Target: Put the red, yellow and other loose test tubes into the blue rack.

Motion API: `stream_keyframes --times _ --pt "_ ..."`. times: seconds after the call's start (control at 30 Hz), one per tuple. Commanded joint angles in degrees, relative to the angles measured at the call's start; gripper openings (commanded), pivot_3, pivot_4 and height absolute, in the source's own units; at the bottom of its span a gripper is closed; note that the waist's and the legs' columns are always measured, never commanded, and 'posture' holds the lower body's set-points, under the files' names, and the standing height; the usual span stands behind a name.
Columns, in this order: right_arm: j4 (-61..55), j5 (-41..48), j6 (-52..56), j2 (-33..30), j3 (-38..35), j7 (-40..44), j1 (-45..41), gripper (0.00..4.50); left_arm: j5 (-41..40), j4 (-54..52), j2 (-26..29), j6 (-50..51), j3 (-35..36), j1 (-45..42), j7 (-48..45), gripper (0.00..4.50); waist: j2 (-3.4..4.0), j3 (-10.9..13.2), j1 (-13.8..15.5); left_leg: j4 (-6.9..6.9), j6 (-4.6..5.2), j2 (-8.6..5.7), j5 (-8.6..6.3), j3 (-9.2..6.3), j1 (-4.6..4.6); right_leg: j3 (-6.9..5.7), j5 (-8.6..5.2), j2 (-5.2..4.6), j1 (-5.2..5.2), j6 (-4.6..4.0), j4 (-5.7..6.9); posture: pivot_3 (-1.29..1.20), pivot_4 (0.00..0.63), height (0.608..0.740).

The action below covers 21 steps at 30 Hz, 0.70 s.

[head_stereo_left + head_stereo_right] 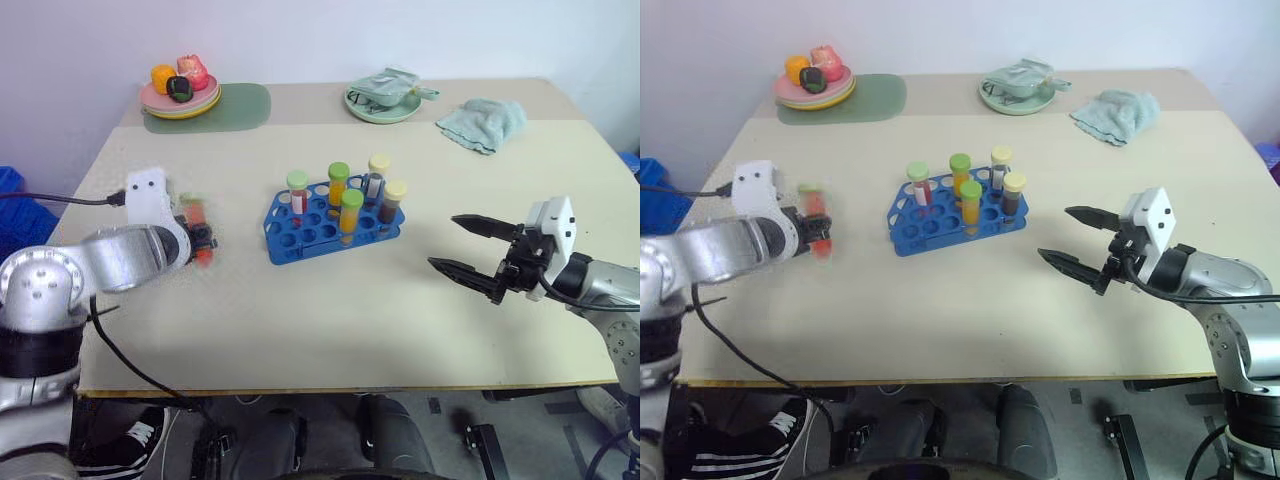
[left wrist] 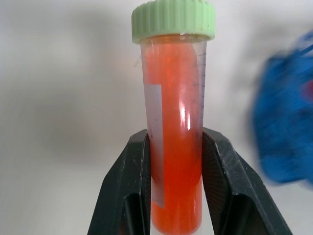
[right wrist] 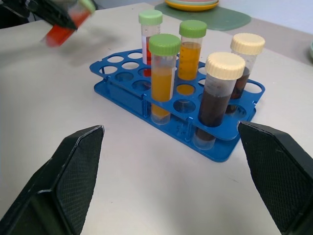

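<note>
The blue rack (image 1: 300, 240) stands at the table's middle and holds several capped tubes: a green-capped red one (image 1: 298, 195), two green-capped orange ones and two cream-capped dark ones. To the rack's left, my left gripper (image 1: 205, 240) is shut on a red-orange test tube with a green cap (image 2: 173, 98). Its two fingers clamp the tube's lower half, and the cap end sticks out past them. My right gripper (image 1: 444, 242) hangs to the right of the rack with its fingers spread wide, open and holding nothing, pointing toward the rack.
At the back left a plate of toy food (image 1: 180, 98) rests on a green mat (image 1: 245, 105). A green plate with crumpled material (image 1: 383, 100) and a pale green cloth (image 1: 483, 122) lie at the back right. Bare table stretches in front of the rack.
</note>
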Motion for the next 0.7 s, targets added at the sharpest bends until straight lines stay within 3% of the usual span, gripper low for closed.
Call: stream_keyframes --times 0.03,0.2,0.37,0.53,0.7 --pt "0.4 -0.2 -1.7 -0.5 -1.8 0.3 -1.0 4.5 15.4 -10.2 -0.7 -9.8 3.0 4.0 -17.0 0.83 -0.01 0.0 0.0 0.0 0.0 0.02 0.0 -0.01 -0.01 -0.02 0.0 0.01 0.03 0.0 -0.02 0.0 0.15 0.74" --pt "1.6 -0.9 -2.5 -0.6 -1.2 0.8 -1.7 4.5 32.8 -14.4 -2.5 -21.0 -1.0 6.4 -34.5 0.83 -0.02 0.0 0.1 0.01 0.0 0.03 0.0 -0.01 -0.01 -0.01 0.0 0.0 0.08 0.0 -0.08 0.0 0.15 0.74" --pt "1.6 -1.4 -2.8 0.3 -0.8 -0.2 -2.7 4.5 53.5 -10.4 -7.0 -38.6 -10.5 7.1 -53.3 0.83 -0.02 0.0 0.1 0.0 0.01 0.02 0.0 -0.02 0.0 -0.01 0.0 -0.01 0.12 0.0 -0.13 0.0 0.15 0.74" --pt "0.6 -1.4 -2.8 0.2 -1.1 -0.7 -2.1 4.5 65.8 -2.1 -14.4 -47.5 -17.2 5.3 -60.1 0.83 -0.04 0.0 0.1 0.0 0.04 0.05 -0.01 -0.02 -0.02 -0.01 0.0 -0.01 0.12 0.0 -0.15 0.0 0.15 0.74" --pt "-0.9 -0.9 -2.2 -0.2 -2.3 -1.5 -0.9 4.5 75.2 6.0 -20.3 -58.6 -19.3 4.5 -65.4 0.83 -0.05 0.0 0.1 0.04 0.09 0.04 -0.03 -0.04 -0.06 -0.02 0.01 -0.01 0.12 0.01 -0.18 0.0 0.15 0.74"
